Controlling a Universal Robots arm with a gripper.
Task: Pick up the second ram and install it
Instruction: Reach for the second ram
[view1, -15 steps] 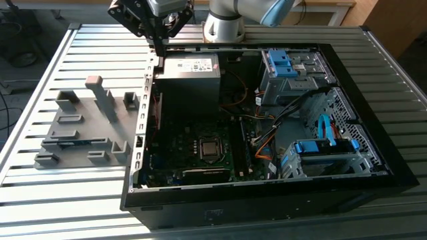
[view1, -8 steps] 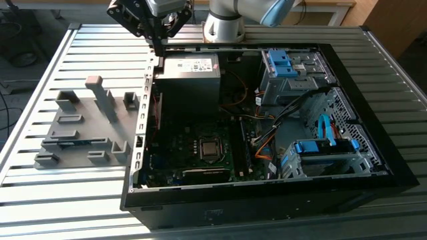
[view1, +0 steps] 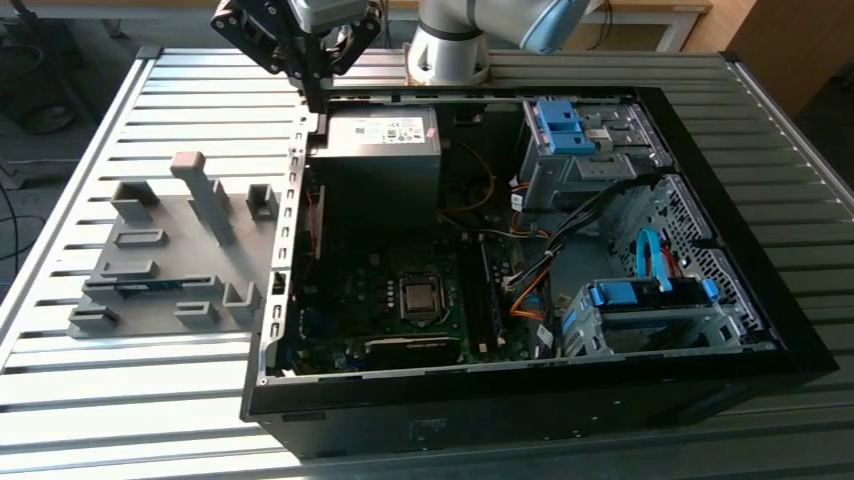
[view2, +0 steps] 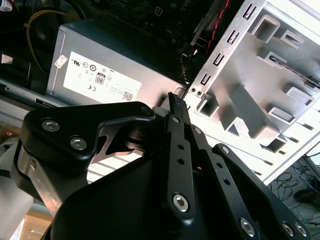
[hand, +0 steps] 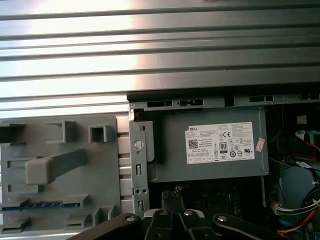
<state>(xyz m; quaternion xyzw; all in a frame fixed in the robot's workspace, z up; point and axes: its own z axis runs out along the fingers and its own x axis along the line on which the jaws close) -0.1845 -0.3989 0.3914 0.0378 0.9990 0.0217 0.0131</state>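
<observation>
The second ram (view1: 139, 287) is a thin blue stick lying in a low slot of the grey holder fixture (view1: 174, 250), at the exterior view's left; its blue edge (hand: 42, 205) also shows in the first wrist view. My gripper (view1: 316, 92) hangs above the open computer case's (view1: 747, 300) back left corner, beside the power supply (view1: 383, 135) and well away from the ram. Its black fingers are pressed together with nothing between them, as both wrist views show (hand: 172, 196) (view2: 175, 102).
The case lies open on a slatted metal table (view1: 120, 400). Inside are the motherboard with its processor socket (view1: 420, 297), loose cables (view1: 534, 270) and blue drive cages (view1: 647, 300). The fixture's upright posts (view1: 200, 195) rise between my gripper and the ram.
</observation>
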